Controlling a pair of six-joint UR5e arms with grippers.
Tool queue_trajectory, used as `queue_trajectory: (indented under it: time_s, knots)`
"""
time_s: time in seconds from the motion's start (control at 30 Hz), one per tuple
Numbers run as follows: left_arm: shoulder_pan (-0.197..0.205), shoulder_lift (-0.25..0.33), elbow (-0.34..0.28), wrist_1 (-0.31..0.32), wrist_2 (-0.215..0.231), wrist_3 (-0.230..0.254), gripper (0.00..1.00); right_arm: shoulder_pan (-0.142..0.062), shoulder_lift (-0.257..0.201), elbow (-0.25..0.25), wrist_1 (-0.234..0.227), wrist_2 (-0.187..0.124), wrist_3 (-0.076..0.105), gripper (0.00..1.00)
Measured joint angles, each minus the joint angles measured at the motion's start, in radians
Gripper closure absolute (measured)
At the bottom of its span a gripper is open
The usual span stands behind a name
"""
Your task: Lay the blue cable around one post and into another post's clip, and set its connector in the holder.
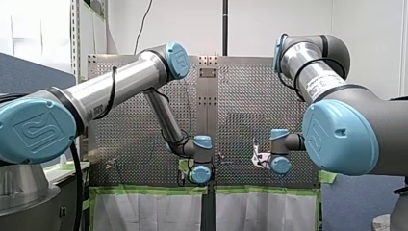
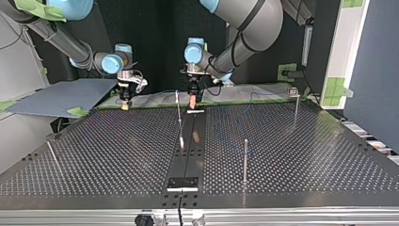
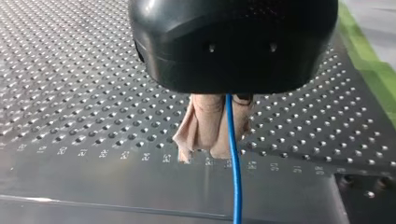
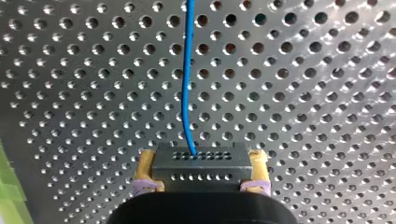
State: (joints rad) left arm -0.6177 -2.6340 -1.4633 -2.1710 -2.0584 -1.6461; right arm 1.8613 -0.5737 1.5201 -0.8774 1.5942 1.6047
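**Blue cable and connector.** The blue cable leaves its connector, a grey metal block with two rows of small holes, and runs ahead over the perforated desk. My right arm's jaws are clamped on the connector, with a yellow pad against each end.

**Left wrist view.** The cable passes between the beige pads of my left arm's jaws, which are pressed together on it. It then runs on past them above the desk.

**Top view.**
- Both pairs of jaws hang over the desk's far edge. My right arm is at the view's left and my left arm is near the middle.
- Four thin upright posts stand on the desk:
  - a central post, just beside my left arm's jaws
  - a near post
  - a far right post
  - a leaning post at the view's left
- A black block sits on the central strip at the near edge.
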Motion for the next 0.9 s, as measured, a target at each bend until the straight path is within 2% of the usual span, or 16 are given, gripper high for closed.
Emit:
queue_trajectory:
  time_s: [0.47, 0.57, 0.7, 0.9]
  knots:
    - [0.016, 0.000, 0.019, -0.004, 0.012, -0.006, 0.96, -0.007, 0.011, -0.039, 0.009, -0.010, 0.001, 1.00]
    - [0.019, 0.000, 0.024, -0.006, 0.014, -0.007, 0.96, -0.008, 0.028, -0.058, 0.026, -0.009, -0.007, 1.00]
    - [0.022, 0.000, 0.031, -0.011, 0.013, -0.004, 0.96, -0.009, 0.061, -0.093, 0.060, 0.002, -0.026, 1.00]
    - [0.032, 0.000, 0.043, -0.021, 0.014, 0.008, 0.98, -0.014, 0.079, -0.129, 0.097, 0.008, -0.029, 1.00]
